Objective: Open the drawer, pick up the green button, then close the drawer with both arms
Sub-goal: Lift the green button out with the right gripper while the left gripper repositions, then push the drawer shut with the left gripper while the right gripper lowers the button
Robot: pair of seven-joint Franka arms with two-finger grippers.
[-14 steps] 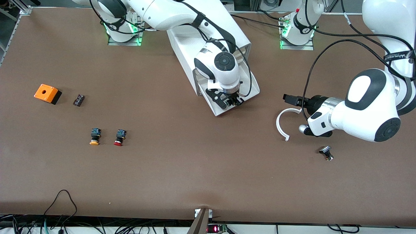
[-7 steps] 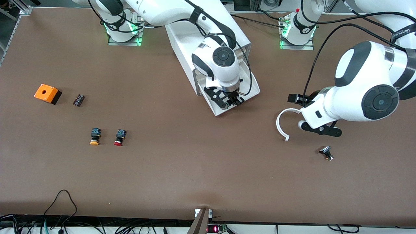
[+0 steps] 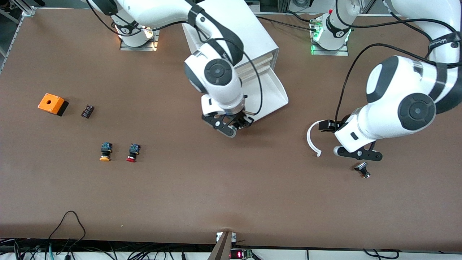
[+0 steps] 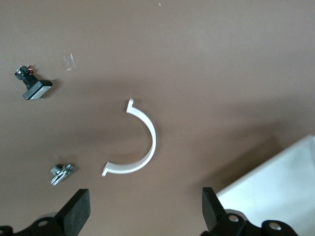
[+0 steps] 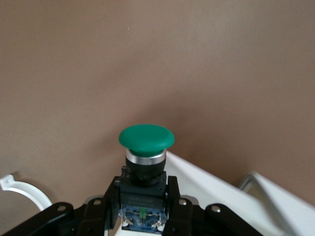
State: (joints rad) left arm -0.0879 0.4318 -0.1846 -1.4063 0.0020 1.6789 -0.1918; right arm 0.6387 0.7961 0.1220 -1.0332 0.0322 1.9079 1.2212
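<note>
Button (image 5: 146,142) sits clamped in right tool (image 5: 142,196), cap outward.

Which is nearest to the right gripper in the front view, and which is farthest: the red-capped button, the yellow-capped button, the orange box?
The right gripper, shut on the green button, hangs over the table just in front of the open drawer.
1. Red-capped button, toward the right arm's end.
2. Yellow-capped button, beside the red one, farther along.
3. Orange box, closest to that end of the table.
</note>
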